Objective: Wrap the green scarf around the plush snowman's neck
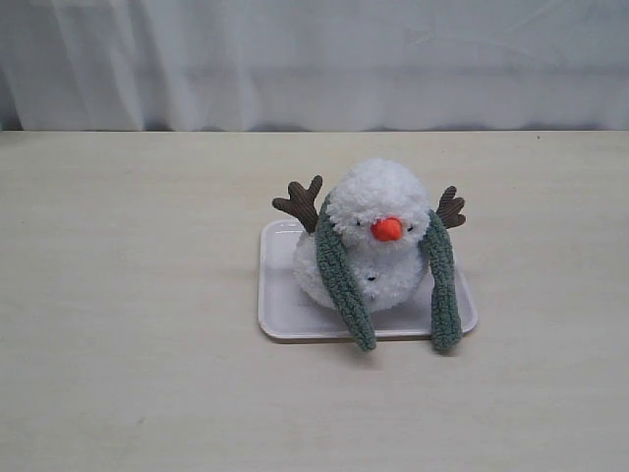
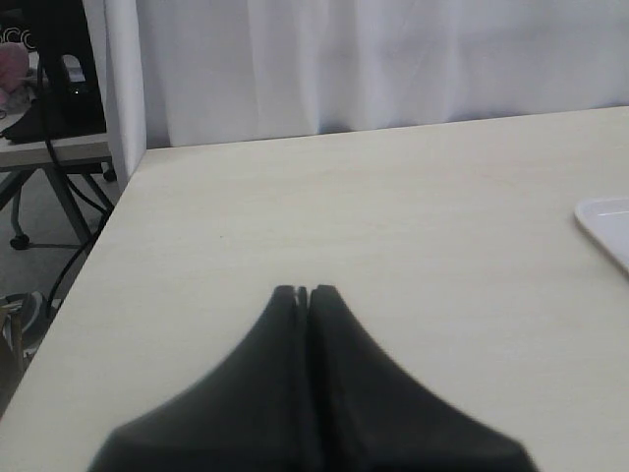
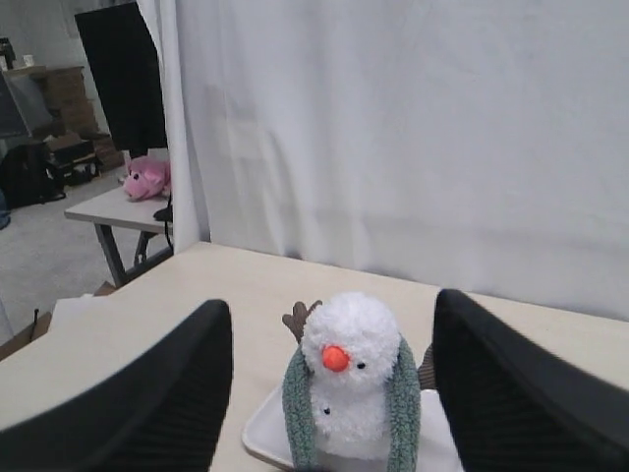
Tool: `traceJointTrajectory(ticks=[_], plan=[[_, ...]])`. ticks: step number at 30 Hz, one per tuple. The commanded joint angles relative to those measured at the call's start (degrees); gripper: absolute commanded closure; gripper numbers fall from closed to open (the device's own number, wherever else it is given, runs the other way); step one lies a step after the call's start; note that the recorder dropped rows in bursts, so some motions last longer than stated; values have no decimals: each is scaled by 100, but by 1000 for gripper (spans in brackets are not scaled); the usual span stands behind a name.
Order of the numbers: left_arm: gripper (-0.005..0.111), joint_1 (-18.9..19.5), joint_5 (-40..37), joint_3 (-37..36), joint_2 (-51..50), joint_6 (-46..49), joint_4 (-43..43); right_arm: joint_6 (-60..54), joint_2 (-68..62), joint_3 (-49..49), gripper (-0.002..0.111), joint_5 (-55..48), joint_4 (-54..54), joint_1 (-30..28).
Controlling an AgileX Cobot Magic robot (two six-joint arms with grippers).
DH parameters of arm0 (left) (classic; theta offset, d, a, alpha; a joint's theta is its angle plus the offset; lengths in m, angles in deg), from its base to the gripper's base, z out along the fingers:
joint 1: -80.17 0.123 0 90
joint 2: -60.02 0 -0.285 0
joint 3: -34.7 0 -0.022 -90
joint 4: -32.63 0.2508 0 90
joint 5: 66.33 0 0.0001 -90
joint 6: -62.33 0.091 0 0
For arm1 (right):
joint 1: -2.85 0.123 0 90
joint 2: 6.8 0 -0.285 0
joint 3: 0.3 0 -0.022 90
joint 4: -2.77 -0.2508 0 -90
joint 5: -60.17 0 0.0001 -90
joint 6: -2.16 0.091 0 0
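Observation:
The plush snowman (image 1: 378,221) sits upright on a white tray (image 1: 280,315) mid-table, orange nose facing front. The green scarf (image 1: 342,280) is draped behind its neck, and both ends hang down the front, one on each side, past the tray's front rim. Neither gripper shows in the exterior view. My right gripper (image 3: 332,305) is open and empty, held back from the snowman (image 3: 349,379), which appears between its fingers with the scarf (image 3: 295,403) on it. My left gripper (image 2: 305,291) is shut on nothing above bare table, apart from the tray corner (image 2: 604,221).
A white curtain (image 1: 314,59) hangs behind the table. The table's edge (image 2: 118,211) shows in the left wrist view, with cables and a stand beyond it. A pink plush (image 3: 147,177) lies on a side table farther off.

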Motion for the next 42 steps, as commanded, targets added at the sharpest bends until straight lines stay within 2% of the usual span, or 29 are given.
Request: traceJointTrajectory(ticks=[1, 10, 14, 27, 33, 39, 42], plan=[[107, 8, 59, -12, 13, -16, -7, -47, 267, 9, 52, 31, -20, 7], [107, 8, 59, -12, 13, -16, -7, -47, 290, -3, 52, 31, -20, -4], [107, 8, 59, -12, 13, -16, -7, -47, 290, -3, 52, 31, -20, -232], [107, 8, 59, -12, 13, -16, -7, -47, 290, -3, 52, 31, -44, -2062], [107, 8, 59, -12, 13, -16, -7, -47, 290, -3, 52, 36, -54, -2728], [107, 8, 59, -12, 13, -16, -7, -47, 290, -3, 52, 61, -567, -3575], [107, 8, 59, -12, 13, -16, -7, -162, 290, -3, 52, 845, -682, -3997]])
